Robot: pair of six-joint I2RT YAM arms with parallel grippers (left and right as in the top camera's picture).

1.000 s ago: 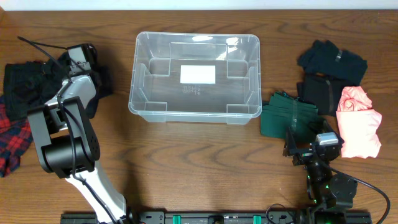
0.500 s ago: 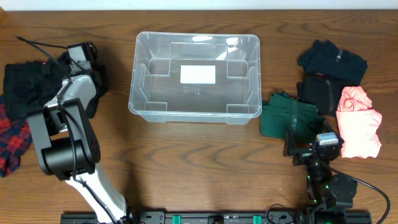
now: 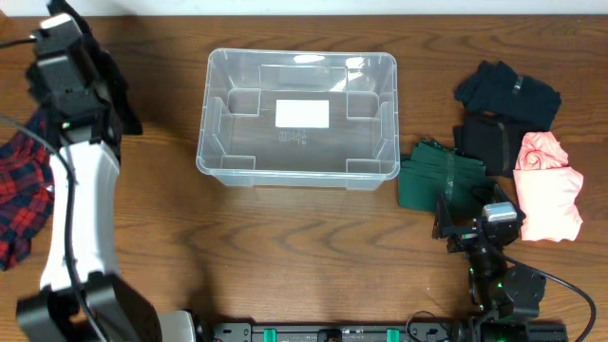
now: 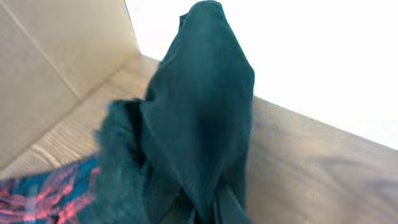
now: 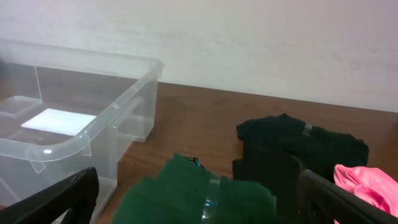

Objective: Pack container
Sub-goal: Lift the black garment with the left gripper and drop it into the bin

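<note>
At table centre, container (image 3: 237,142) bare apart from its white label (image 3: 302,114): nothing packed yet. Near the far-left corner, left gripper (image 3: 81,57) clenched on a dark garment (image 4: 199,124), held aloft beside plaid cloth (image 3: 24,190). Right gripper (image 3: 470,226) spread wide, holding nothing, at near edge of folded green garment (image 3: 446,176). Leaves every piece to go in.
</note>
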